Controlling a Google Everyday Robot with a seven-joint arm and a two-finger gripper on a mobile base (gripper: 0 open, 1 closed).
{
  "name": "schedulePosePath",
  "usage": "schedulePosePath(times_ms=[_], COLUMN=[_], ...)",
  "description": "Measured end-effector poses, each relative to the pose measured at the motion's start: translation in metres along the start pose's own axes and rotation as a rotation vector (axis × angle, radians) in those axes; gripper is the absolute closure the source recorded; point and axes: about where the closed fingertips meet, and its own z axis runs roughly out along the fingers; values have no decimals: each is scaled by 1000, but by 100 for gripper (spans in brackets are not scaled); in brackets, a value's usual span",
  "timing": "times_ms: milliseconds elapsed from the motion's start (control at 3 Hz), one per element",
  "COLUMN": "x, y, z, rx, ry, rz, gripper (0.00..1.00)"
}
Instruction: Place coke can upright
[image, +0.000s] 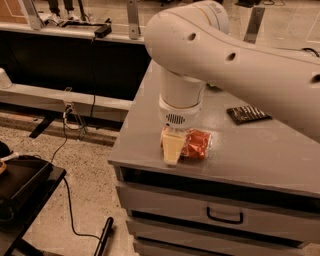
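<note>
Centre frame, near the front edge of the grey cabinet top (137, 142), the coke can (198, 144) lies on its side, while the gripper (173, 149) hangs at its left end, probably positioned to seize and right it, grasp state indeterminable.

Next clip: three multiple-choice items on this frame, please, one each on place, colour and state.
1. Where is the can? A on the floor; B on the cabinet top, near its front edge; C in a drawer.
2. The bar's colour? A green; B white; C black.
3. The can is: A lying on its side; B upright; C lifted.
Answers: B, it rests by the top's edge; C, the bar is black; A, its side faces down, with the hand at one end.
</note>
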Motion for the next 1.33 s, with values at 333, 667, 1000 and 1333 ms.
schedulePosePath(times_ms=[333, 667, 1000, 1333], x=[-1, 2, 10, 20], y=[0, -5, -24, -47], z=[-1, -9, -29, -56], rx=[-24, -61, -83, -109], ry=[-15, -53, -147, -317], rz=[24, 53, 73, 86], gripper=[64, 88, 100, 100])
